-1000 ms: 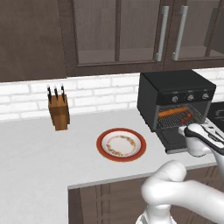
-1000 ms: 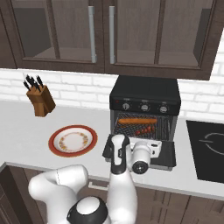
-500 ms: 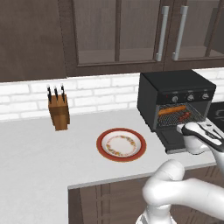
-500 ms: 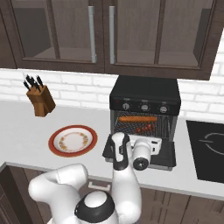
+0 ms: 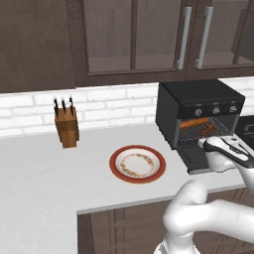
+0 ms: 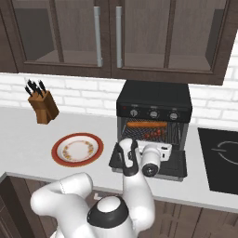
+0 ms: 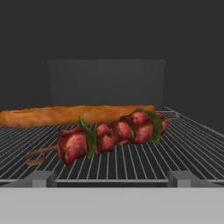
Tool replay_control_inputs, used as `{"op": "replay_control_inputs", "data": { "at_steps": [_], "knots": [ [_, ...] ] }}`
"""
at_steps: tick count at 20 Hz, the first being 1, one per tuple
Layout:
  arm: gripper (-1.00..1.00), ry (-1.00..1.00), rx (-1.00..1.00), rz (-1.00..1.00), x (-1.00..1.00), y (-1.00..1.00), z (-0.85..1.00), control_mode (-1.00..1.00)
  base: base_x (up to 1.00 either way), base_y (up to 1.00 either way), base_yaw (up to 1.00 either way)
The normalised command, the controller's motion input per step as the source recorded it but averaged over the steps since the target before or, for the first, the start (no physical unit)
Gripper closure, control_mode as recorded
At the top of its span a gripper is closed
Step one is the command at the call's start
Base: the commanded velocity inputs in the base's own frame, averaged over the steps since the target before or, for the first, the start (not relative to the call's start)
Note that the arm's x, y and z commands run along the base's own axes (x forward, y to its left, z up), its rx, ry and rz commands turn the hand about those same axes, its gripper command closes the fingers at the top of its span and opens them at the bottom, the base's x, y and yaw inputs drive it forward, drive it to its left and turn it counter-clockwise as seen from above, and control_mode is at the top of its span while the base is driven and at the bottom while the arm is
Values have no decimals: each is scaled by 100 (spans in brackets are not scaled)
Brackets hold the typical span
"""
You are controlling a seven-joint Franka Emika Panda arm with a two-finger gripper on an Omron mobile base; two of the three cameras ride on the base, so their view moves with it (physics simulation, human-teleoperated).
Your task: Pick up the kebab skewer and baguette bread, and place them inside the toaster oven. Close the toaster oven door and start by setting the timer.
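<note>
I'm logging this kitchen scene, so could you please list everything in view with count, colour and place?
toaster oven: one, black, on the counter against the brick wall, door down.
toaster oven door: one, black, lying open in front of the oven.
baguette bread: one, golden-brown, on the wire rack, behind the skewer.
kebab skewer: one, red meat with green pieces, on the rack, nearer the front.
plate: one, red rim, on the counter left of the oven.
knife block: one, wooden, by the wall.
cooktop: one, black, right of the oven.
cabinets: dark brown, above.
gripper: one, white, in front of the open oven, fingers apart, holding nothing.
</note>
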Motion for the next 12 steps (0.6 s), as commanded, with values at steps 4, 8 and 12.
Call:
{"op": "replay_control_inputs", "data": {
  "at_steps": [4, 8, 12],
  "knots": [
    [-100, 0, 0, 0, 18, 0, 0, -100, 0, 0, 0],
    [-100, 0, 0, 0, 20, 0, 0, -100, 0, 0, 0],
    [-100, 0, 0, 0, 18, 0, 0, -100, 0, 0, 0]
  ]
}}
